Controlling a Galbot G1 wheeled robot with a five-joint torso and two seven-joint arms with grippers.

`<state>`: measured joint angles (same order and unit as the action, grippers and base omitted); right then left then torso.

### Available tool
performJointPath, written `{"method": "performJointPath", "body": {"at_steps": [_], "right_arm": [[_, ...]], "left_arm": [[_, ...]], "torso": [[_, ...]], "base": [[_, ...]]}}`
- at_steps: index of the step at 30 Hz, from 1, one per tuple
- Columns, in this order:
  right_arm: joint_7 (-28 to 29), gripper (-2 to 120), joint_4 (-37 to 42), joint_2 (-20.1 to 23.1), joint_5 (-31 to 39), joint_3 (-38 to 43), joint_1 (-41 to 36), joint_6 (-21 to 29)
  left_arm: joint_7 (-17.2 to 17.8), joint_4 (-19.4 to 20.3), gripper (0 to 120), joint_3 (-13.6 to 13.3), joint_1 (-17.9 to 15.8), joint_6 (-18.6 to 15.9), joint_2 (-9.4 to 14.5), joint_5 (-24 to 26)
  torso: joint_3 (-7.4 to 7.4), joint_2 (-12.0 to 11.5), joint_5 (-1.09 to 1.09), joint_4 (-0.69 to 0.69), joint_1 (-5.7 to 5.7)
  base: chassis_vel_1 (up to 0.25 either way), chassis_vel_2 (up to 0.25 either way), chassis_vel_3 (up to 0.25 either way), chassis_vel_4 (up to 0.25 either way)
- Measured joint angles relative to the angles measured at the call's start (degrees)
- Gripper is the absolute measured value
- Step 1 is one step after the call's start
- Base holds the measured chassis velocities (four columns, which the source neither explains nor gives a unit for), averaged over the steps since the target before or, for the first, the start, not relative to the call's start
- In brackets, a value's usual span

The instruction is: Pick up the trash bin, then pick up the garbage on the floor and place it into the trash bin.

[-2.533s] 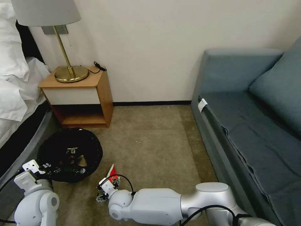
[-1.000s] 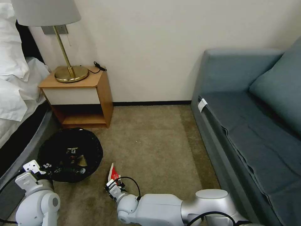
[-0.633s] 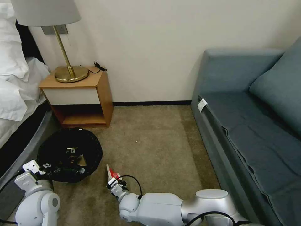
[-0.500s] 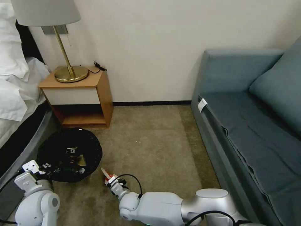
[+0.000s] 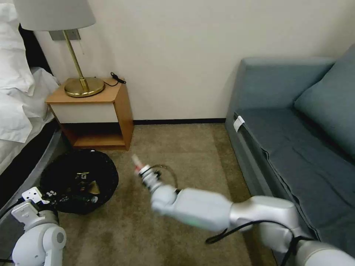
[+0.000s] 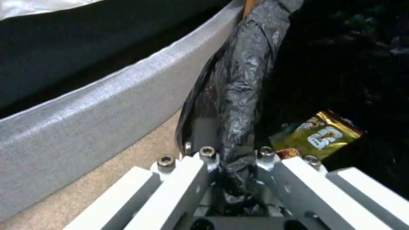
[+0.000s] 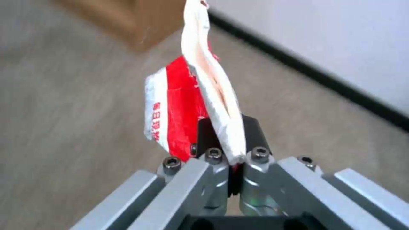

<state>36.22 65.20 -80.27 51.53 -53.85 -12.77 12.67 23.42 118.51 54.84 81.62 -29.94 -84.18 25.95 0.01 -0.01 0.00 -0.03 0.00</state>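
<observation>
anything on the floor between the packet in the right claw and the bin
Head view: bare tan carpet between the red-white snack packet in the right claw and the black-bagged round bin.

The bin's black plastic bag (image 6: 238, 80) is crinkled and glossy; the carpet (image 5: 185, 155) looks rough; the nightstand (image 5: 92, 114) is wood.

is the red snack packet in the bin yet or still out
Out. The red-white snack packet is pinched in the right gripper, held above the carpet beside the trash bin, not over it.
</observation>
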Motion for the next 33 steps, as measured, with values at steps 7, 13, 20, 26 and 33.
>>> {"method": "performJointPath", "body": {"at_steps": [7,13,20,26,33], "right_arm": [[0.24,0,8.01,0.32,2.51,6.71,1.68,-0.82],[3.03,0,18.83,-2.95,7.65,9.21,2.35,-0.35],[3.61,0,26.15,-5.24,12.98,2.9,0.62,0.33],[3.42,0,26.08,-6.23,12.43,-1.92,-0.72,0.34],[3.02,7,24.96,-7.46,10.24,-4.05,-1.8,0.5]], "left_arm": [[0.0,-0.47,2,-0.1,0.06,0.0,0.17,0.06],[0.01,-0.76,2,-0.26,0.02,0.0,0.19,0.03],[0.06,-0.8,2,-0.32,-0.24,0.0,0.08,0.02],[0.1,-0.97,2,-0.76,-0.78,-0.02,-0.4,-0.16],[0.18,-1.02,2,-1.06,-0.97,-0.15,-0.69,-0.35]], "torso": [[0.0,0.0,0.0,0.03,0.0],[0.0,0.0,-0.01,0.04,0.0],[-0.01,0.01,-0.01,0.04,0.0],[-0.01,0.01,-0.02,0.02,0.0],[-0.01,0.0,-0.02,0.03,0.0]], "base": [[0.0,0.0,0.0,0.0],[0.0,0.0,0.0,0.0],[0.0,0.0,0.0,0.0],[0.0,0.0,0.0,0.0],[0.0,0.0,0.0,0.0]]}}
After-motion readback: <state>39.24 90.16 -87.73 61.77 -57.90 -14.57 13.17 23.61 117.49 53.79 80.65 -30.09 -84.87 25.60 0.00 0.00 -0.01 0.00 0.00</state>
